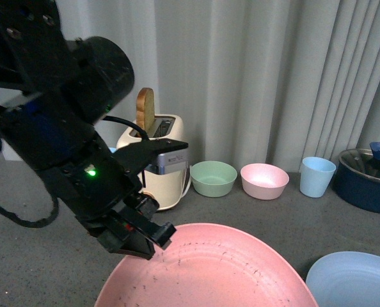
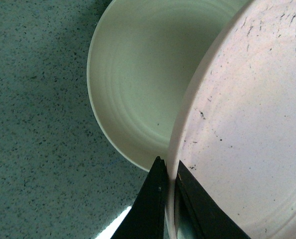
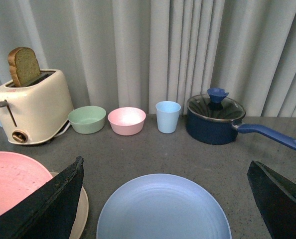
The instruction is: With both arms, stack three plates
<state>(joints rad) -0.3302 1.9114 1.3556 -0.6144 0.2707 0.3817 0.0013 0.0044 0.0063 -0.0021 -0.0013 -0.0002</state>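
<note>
Grey table (image 2: 38, 124) lies under my left claw (image 2: 169, 167), which pinches the pink plate (image 2: 247, 124) by its rim above the cream plate (image 2: 138, 89); it looks hard, maybe slippery.

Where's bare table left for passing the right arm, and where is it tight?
Bare: the table strip between the back row (green bowl, pink bowl, cup) and the pink plate and blue plate in front; also the table beside the cream plate. Crowded: along the curtain, toaster to pot.
</note>
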